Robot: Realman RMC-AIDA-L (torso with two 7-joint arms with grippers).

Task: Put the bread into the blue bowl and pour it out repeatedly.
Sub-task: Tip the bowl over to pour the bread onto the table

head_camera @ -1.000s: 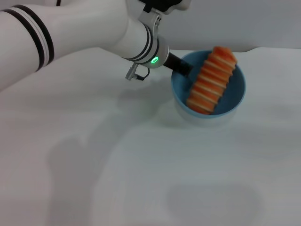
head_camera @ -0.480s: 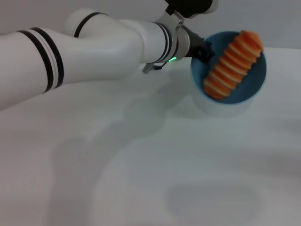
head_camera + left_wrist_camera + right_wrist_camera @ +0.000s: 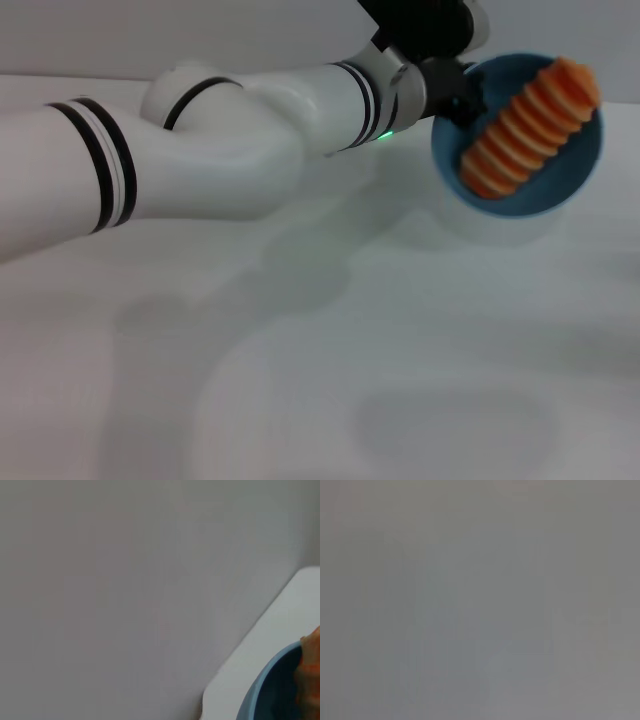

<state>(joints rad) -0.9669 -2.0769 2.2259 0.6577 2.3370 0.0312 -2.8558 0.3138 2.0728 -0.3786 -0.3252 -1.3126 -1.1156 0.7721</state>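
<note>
While the left arm reaches across the head view from the left edge toward the upper right, its left gripper [image 3: 462, 95] meets the far-left rim of the round, deep, glossy light-blue bowl [image 3: 520, 195] and holds it raised clear of the white tabletop [image 3: 300, 380], with the bowl's pale shadow lying on the surface just beneath it. The gripper is closed on the bowl's rim, though the dark fingers are mostly hidden behind the wrist housing and the rim itself. The bowl is tilted so that its open mouth faces the head camera, exposing the whole interior. Inside it lies the elongated oval loaf of bread [image 3: 530, 125], orange-brown with pale cream cross stripes turned outward; it runs diagonally from the lower-left inner wall up to the upper-right rim, where its end pokes slightly past the edge. The arm's white links carry black bands, and a small green indicator light [image 3: 384, 135] glows on the wrist segment just beside the bowl. From the left wrist camera, only a curved piece of the blue bowl [image 3: 260, 690] and a sliver of the orange bread [image 3: 310, 675] appear at one corner, against a plain grey wall and the tabletop's edge. The right wrist camera shows only a featureless grey field, and the right arm appears in no view.
</note>
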